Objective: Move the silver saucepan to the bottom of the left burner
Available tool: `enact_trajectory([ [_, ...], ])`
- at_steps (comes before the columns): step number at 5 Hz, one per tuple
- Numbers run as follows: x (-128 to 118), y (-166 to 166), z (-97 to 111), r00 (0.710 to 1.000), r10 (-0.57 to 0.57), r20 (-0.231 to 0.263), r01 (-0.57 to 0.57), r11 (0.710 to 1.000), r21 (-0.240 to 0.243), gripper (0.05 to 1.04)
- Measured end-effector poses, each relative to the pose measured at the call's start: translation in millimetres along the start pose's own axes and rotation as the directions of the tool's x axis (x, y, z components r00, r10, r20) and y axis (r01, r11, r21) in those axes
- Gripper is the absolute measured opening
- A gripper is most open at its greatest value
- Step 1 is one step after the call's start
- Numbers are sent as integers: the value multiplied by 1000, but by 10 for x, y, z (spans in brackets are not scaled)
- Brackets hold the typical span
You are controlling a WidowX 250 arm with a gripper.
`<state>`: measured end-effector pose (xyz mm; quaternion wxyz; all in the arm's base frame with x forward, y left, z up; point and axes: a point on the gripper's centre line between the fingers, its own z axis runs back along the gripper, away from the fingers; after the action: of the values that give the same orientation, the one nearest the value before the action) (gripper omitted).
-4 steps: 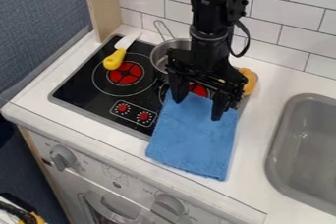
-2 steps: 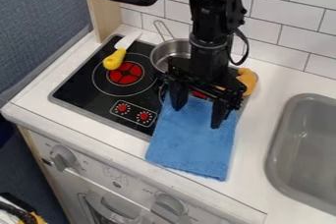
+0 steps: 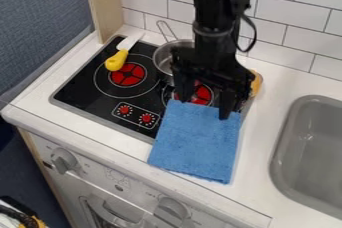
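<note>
Silver saucepan [image 3: 165,57]: upright at the back of the black stovetop [image 3: 80,89], behind and to the right of the left burner [image 3: 127,74], partly hidden by the arm [image 3: 215,27]; its handle [image 3: 165,30] points back towards the tiled wall [image 3: 287,37]
Gripper [image 3: 206,103]: fingers spread well apart, nothing seen between them; above the right burner [image 3: 202,95] and the rear edge of the blue cloth [image 3: 196,144], whether touching the cloth cannot be told
Step in hand: judged to be the approach to the pan, the carry still to be done
Rim and handle: best lift clear of the cloth first, then come down over the near rim with one finger inside and one outside, or straddle the handle near its root; close gently, since thin metal may pivot
Yellow-handled knife [image 3: 116,61]: lies beside the left burner at its rear, its grip overlapping the ring; a low sweep could knock it, so a raised path from the right is advised
Left burner, near side: likely goal; lower level, release only once the base sits flat, short of the dials [image 3: 135,114]
</note>
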<state>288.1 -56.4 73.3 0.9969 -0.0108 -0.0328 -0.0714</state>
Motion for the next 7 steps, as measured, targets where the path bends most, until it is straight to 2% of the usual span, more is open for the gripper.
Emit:
enact_trajectory([
  [1,-44,309,-281,994,83,-76,-83,997,2,999],
  [2,67,87,-232,997,-64,-45,63,998,-21,999],
  [3,146,289,-170,1000,8,-25,-8,1000,-16,999],
  [4,327,469,-166,1000,22,-8,-22,999,-23,999],
  [6,765,544,-220,1000,-20,21,21,1000,-20,999],
  [7,864,591,-361,1000,-25,-9,25,1000,2,946],
])
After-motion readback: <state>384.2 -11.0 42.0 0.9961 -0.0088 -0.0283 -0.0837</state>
